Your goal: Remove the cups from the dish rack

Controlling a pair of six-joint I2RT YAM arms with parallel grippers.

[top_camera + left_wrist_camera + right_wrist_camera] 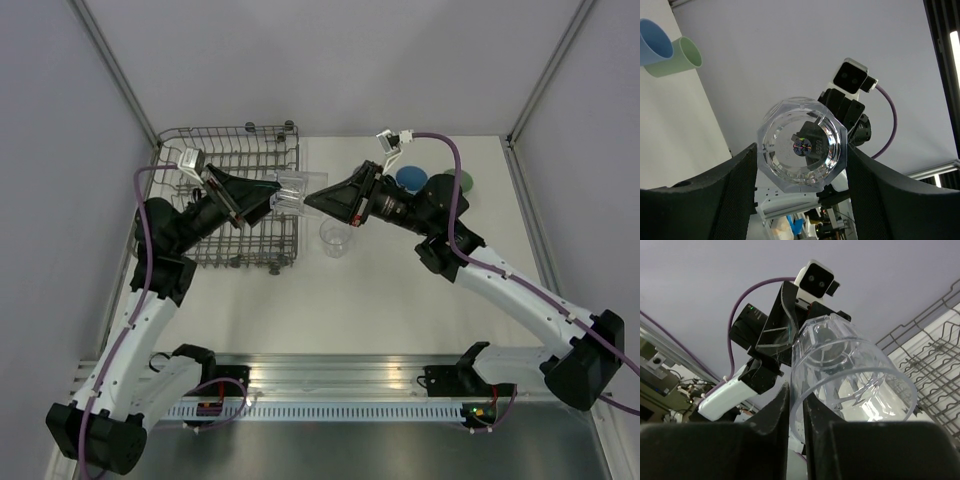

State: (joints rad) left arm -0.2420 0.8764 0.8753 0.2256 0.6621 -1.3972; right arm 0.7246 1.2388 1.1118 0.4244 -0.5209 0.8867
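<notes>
A clear cup [292,190] hangs on its side in the air just right of the dish rack [230,150]. My left gripper [272,192] is shut on its base end, and the left wrist view shows the cup's faceted bottom [802,145] between the two dark fingers [737,185]. From the right, my right gripper [312,200] meets the same cup. In the right wrist view its fingers [777,412] pinch the cup's wall [850,370] at the rim, one inside and one outside. Another clear cup [335,238] stands upright on the table.
A blue cup [411,178] and a green cup [458,182] stand at the back right behind the right arm, and both blue [652,42] and green [682,55] appear in the left wrist view. The rack's wire prongs [935,355] lie well below the held cup.
</notes>
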